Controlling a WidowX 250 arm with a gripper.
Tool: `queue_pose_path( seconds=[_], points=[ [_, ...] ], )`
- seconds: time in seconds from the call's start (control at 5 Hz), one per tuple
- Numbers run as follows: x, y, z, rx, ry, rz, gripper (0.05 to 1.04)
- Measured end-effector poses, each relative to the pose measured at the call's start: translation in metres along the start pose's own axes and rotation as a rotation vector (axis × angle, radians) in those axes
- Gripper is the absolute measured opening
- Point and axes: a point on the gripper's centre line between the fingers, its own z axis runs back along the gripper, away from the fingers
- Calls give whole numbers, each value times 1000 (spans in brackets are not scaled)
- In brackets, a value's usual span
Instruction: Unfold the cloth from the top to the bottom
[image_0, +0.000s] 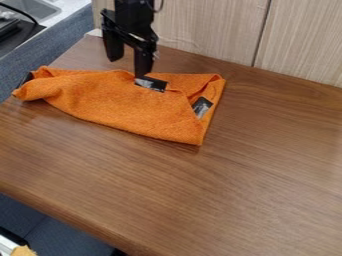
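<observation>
The black gripper (129, 67) hangs down at the upper left with its two fingers spread apart, so it is open. Its right fingertip is at the top edge of the orange cloth (123, 102), beside a black patch (151, 84); whether it touches is hard to tell. The left fingertip is over the wood behind the cloth. Folded and wrinkled, the cloth lies across the upper left of the table, bunched at its left end. A second black patch (202, 106) shows near its right side, where a corner is folded over, and a dark piece (27, 79) at the left end.
The brown wooden table (247, 175) extends to the right and in front of the cloth. A pale panelled wall (207, 30) rises along its back edge. Beyond the left edge are a blue-grey surface (57, 44) and a sink (37, 9).
</observation>
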Motion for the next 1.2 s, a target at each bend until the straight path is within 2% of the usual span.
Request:
queue_pose_path(
  seconds=[0.2, 0.4, 0.8, 1.0, 1.2],
  points=[
    [12, -3, -17, -12, 39, -33, 1001],
    [15, -1, -21, -7, 56, -49, 950],
    [12, -9, -27, 18, 84, -89, 388],
    [9, -8, -28, 34, 92, -89, 203],
    [6, -9, -27, 38, 88, -94, 87]
  ],
)
